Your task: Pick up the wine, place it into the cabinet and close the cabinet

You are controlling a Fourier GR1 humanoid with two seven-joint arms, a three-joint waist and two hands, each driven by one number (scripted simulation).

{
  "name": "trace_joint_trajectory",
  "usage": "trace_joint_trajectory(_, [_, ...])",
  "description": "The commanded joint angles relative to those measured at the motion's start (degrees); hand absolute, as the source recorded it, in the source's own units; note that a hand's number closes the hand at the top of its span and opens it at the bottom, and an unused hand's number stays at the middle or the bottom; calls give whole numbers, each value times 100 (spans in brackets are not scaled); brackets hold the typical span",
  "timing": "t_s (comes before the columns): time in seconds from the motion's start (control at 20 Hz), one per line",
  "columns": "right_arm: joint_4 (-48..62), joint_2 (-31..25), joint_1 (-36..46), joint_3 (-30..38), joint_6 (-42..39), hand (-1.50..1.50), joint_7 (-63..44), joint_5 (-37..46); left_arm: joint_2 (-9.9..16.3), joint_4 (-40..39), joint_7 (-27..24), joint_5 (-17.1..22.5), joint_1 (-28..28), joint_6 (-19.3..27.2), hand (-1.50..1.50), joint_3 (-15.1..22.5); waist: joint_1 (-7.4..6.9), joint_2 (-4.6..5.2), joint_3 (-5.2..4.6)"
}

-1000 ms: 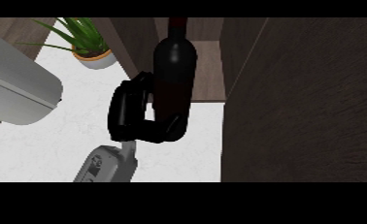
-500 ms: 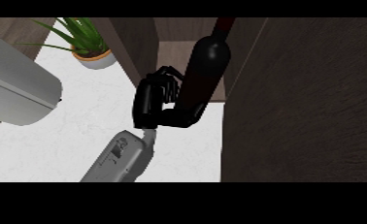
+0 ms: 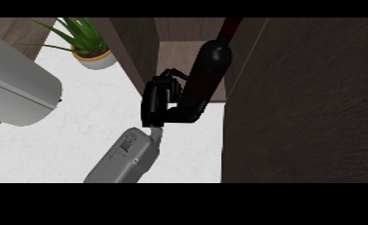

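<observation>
Right hand (image 3: 159, 103) w/ fingers curled round the wine bottle (image 3: 205, 75), which leans just beside it, neck tipped into the open cabinet (image 3: 183, 53). Pickup done; bottle not yet set down inside, door not shut.

the wine (image 3: 207, 70) stands tilted at the front edge of the cabinet (image 3: 173, 56) opening, its neck leaning up and to the right toward the cabinet door (image 3: 295, 102), which fills the view's right side. the right hand (image 3: 161, 103) sits just left of the bottle, curled round its lower part, with its forearm (image 3: 126, 156) running down and left over the counter (image 3: 86, 117). a potted plant (image 3: 90, 48) stands on the counter left of the cabinet, at the back. a rounded appliance (image 3: 25, 95) sits at the far left edge.
</observation>
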State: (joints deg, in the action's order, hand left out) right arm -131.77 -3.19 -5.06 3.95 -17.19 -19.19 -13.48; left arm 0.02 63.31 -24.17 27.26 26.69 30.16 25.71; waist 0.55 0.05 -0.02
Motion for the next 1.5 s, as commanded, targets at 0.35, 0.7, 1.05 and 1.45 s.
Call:
trace_joint_trajectory(0.35, [150,-78,523,134,236,-150,-313,-128,-2,-1561,-1149,840,239,-574,150,-142,4,6,-2])
trace_joint_trajectory(0.7, [289,101,585,-194,313,-150,-218,237,-2,-1868,-1512,1870,400,-1006,150,90,29,15,-4])
trace_joint_trajectory(1.05, [446,139,12,-202,-93,-150,358,299,-2,-3042,-1717,2214,1281,-1383,150,25,69,22,-1])
trace_joint_trajectory(1.45, [654,183,-6,-211,-178,-150,443,153,-2,-3397,-1518,2785,1895,-1467,150,103,102,33,-1])
